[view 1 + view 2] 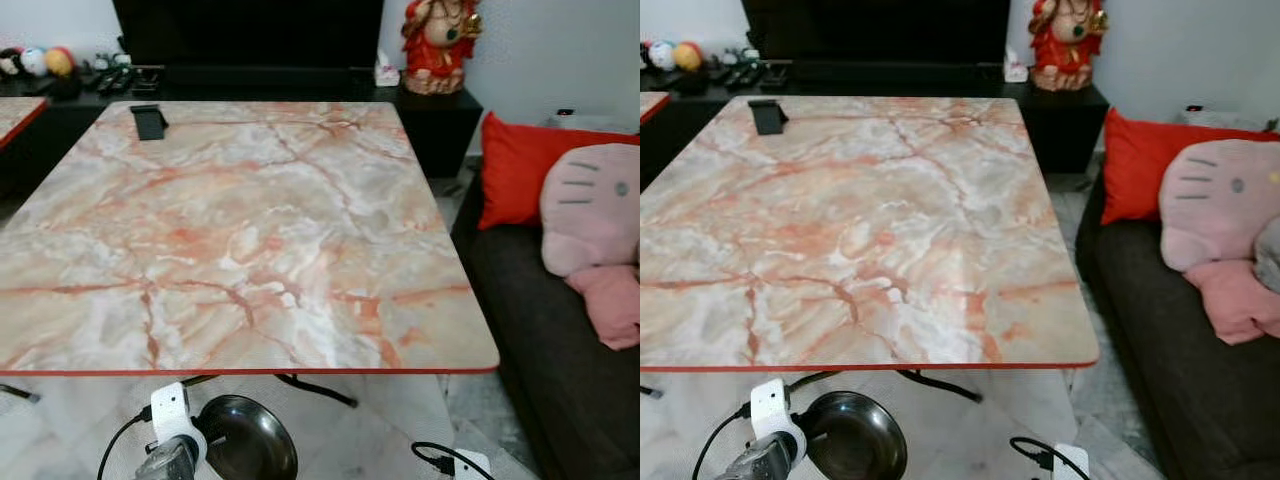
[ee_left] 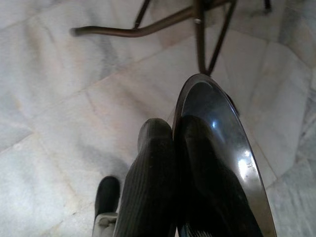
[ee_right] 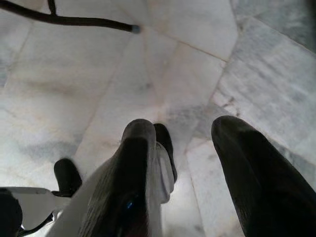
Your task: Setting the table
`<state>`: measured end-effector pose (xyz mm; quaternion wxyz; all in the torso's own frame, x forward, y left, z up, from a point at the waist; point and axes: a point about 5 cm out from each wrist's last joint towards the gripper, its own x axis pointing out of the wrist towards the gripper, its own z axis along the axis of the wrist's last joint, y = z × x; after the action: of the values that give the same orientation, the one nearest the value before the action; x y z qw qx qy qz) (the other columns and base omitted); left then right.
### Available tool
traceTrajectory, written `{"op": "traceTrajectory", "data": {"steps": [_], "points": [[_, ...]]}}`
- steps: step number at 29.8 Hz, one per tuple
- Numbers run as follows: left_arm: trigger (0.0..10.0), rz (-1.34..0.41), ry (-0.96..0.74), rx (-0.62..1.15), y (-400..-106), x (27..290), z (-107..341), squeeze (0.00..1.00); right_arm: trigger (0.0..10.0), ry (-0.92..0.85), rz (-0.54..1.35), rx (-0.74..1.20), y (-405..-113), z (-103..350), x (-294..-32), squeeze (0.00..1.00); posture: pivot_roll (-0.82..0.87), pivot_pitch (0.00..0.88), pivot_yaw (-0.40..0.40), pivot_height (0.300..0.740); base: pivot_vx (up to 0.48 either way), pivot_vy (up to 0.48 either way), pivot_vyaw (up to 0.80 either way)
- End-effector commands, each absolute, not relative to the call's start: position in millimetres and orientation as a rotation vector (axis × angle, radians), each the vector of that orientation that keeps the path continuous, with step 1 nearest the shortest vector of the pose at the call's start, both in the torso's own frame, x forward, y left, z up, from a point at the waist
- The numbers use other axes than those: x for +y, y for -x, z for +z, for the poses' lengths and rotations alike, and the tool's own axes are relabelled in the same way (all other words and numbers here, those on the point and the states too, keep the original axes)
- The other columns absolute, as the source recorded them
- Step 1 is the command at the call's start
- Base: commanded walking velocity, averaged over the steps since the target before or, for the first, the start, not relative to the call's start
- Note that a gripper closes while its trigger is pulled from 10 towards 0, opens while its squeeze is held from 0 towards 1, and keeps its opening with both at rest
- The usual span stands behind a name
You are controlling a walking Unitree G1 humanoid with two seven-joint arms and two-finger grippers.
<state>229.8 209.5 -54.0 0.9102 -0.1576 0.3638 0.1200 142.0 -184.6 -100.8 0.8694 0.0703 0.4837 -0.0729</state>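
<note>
Steel bowl (image 1: 248, 438) in left gripper (image 2: 170, 163), below marble table (image 1: 250, 230) edge.

Glossy metal bowl (image 1: 248, 438) (mirror-like), polished marble-look table (image 1: 240, 230)

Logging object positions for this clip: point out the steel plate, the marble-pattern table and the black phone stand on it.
steel plate (image 1: 250, 440), left eye view, its dark inner surface.
marble-pattern table (image 1: 250, 230), left eye view, bare middle of top.
black phone stand (image 1: 149, 121), left eye view, its front face.
</note>
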Motion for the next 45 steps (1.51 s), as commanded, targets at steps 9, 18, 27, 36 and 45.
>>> {"op": "traceTrajectory", "data": {"steps": [9,18,27,36,45], "points": [[10.0,0.251,0.342,0.763,-225.5,207.5,-57.2,0.00,10.0,-0.139,-0.157,1.005,-143.3,-99.9,-187.7,0.00,-0.01,0.000,-0.011,0.740,0.000,0.000,0.00],[10.0,0.251,0.347,0.759,-225.3,206.9,-57.3,0.00,10.0,-0.135,-0.159,1.008,-142.4,-100.2,-188.2,0.00,-0.01,0.000,-0.013,0.740,0.000,0.000,0.00],[10.0,0.244,0.349,0.756,-226.0,205.6,-57.1,0.00,10.0,-0.147,-0.164,1.005,-141.8,-100.4,-187.6,0.00,-0.01,0.000,-0.011,0.740,-0.134,0.000,0.00],[10.0,0.235,0.347,0.757,-226.3,203.8,-57.2,0.00,10.0,-0.153,-0.174,0.989,-141.8,-100.0,-187.7,0.00,-0.02,0.000,-0.008,0.740,-0.256,0.000,-0.19],[10.0,0.236,0.332,0.754,-228.7,203.0,-55.9,0.00,10.0,-0.151,-0.179,0.983,-142.7,-99.5,-188.5,0.00,-0.02,0.000,-0.009,0.740,-0.064,0.000,0.00]]}}
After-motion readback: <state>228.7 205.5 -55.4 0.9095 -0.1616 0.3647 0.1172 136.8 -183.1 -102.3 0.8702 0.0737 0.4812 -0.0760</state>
